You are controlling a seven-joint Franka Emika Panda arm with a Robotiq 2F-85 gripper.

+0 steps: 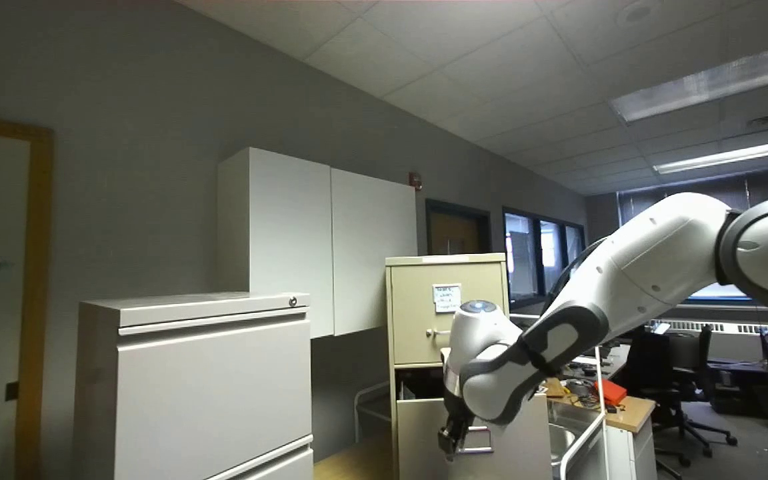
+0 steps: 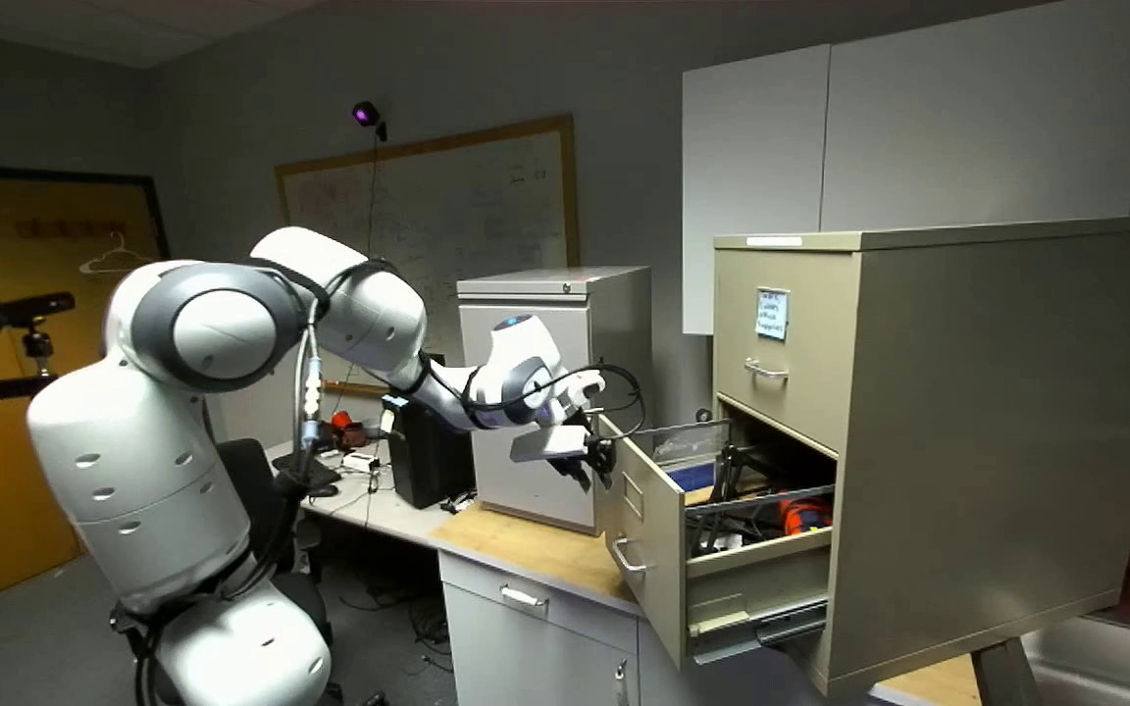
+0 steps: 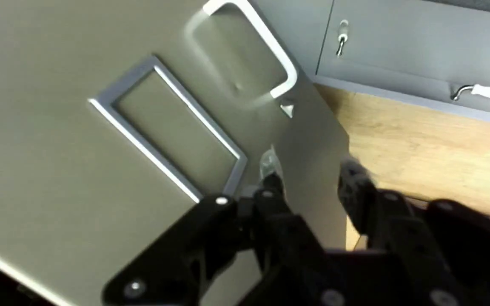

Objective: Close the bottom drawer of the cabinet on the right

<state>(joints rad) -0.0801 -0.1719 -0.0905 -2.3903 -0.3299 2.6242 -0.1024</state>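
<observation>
Pincer [image 3: 311, 174] half-parted and empty, I hung near one side edge of the bottom drawer [image 2: 654, 528], which jutted from the cabinet [image 2: 977, 431] behind; pushing so far off-centre, I judged, might skew and jam it.

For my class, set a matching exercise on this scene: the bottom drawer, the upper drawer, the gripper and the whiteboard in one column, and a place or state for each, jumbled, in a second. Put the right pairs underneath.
Column 1
1. Bottom drawer of the tan cabinet
2. Upper drawer
3. Gripper
4. Whiteboard

Column 2
A. Jaws apart
B. On the wall
C. Pulled out
D. Shut, with a label card on its front

Right pairs: 1-C; 2-D; 3-A; 4-B
</observation>
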